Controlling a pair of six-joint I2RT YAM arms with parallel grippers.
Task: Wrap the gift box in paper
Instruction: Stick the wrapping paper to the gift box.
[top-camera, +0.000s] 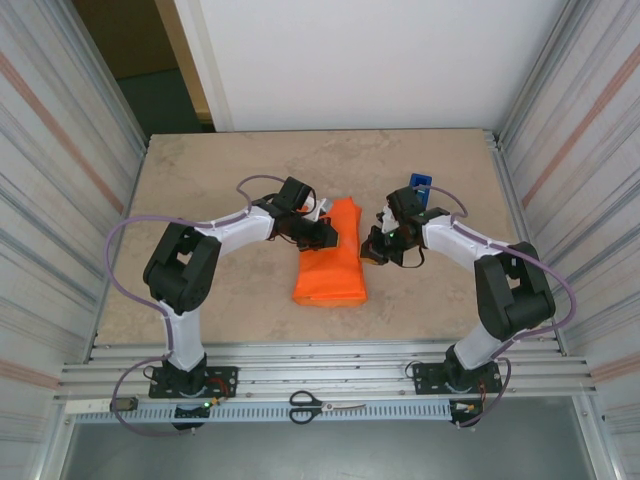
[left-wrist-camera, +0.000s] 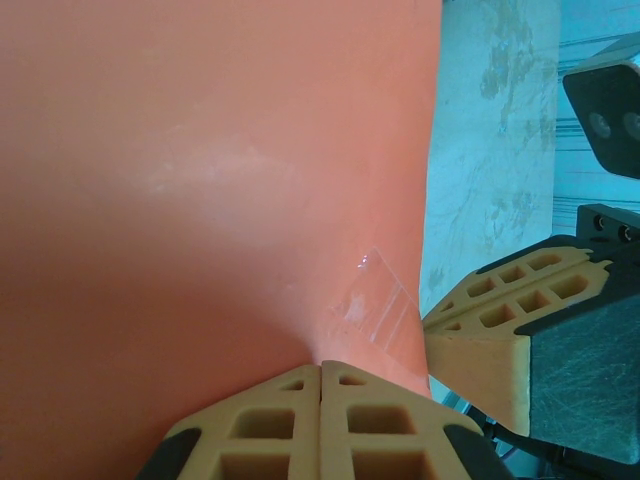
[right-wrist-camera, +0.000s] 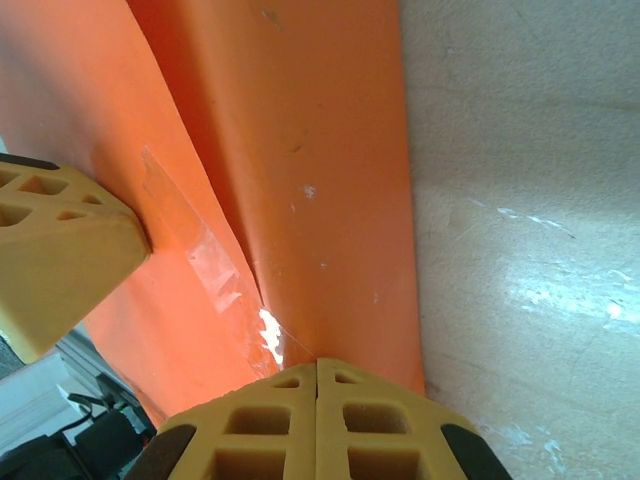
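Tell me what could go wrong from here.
The clear tape looks wrinkled on the paper; the seam may lift once pressure goes. Both arms' shut jaws work close together at the paper, so they might collide or tear it. The blue tape dispenser sits right by the right arm; a swing could knock it.

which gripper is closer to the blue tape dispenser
The right gripper; the blue tape dispenser sits just beyond its wrist, while the left gripper is across the paper.

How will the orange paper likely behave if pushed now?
Probably floppy: the paper curves softly near the left fingers. Likely creases easily, given the sharp fold by the tape. Its smooth sheen suggests it may slip.
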